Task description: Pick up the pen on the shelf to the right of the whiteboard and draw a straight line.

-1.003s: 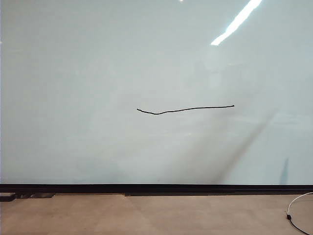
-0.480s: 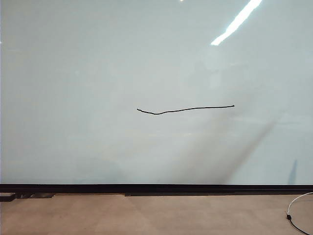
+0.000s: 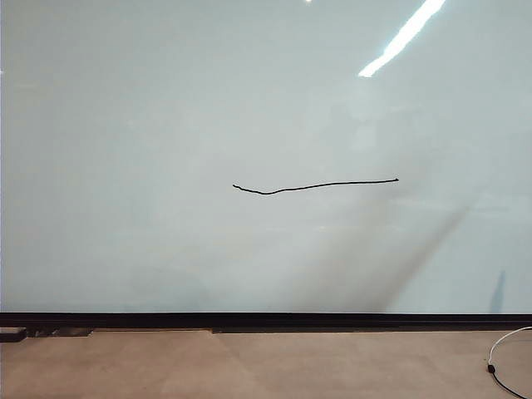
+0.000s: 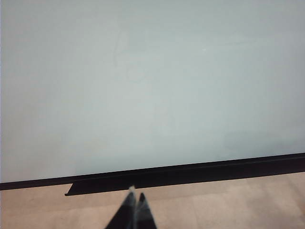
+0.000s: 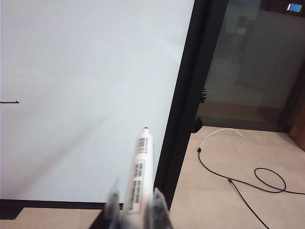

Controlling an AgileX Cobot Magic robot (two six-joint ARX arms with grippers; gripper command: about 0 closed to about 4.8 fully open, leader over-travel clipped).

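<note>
The whiteboard (image 3: 166, 100) fills the exterior view, and neither gripper shows there. On it runs the straight line (image 3: 316, 185), a thin black, roughly level stroke with a dip near its left end. Its right tip shows in the right wrist view (image 5: 10, 102). My right gripper (image 5: 135, 192) is shut on the pen (image 5: 141, 162), a whitish marker whose tip points at the board's right edge, clear of the surface. My left gripper (image 4: 136, 198) is shut and holds nothing, over the floor before the board's black lower strip (image 4: 190, 172). The shelf is out of view.
The board's black side frame (image 5: 183, 105) stands just beyond the pen tip. To its right are a dark glass wall (image 5: 248, 62) and tan floor (image 5: 267, 148). A white cable (image 5: 224, 131) and a black cable (image 5: 248, 186) lie there. The white cable also shows at the lower right (image 3: 503, 349).
A faint shadow at the board's lower right has slid slightly to the right. The line and everything else look the same.
</note>
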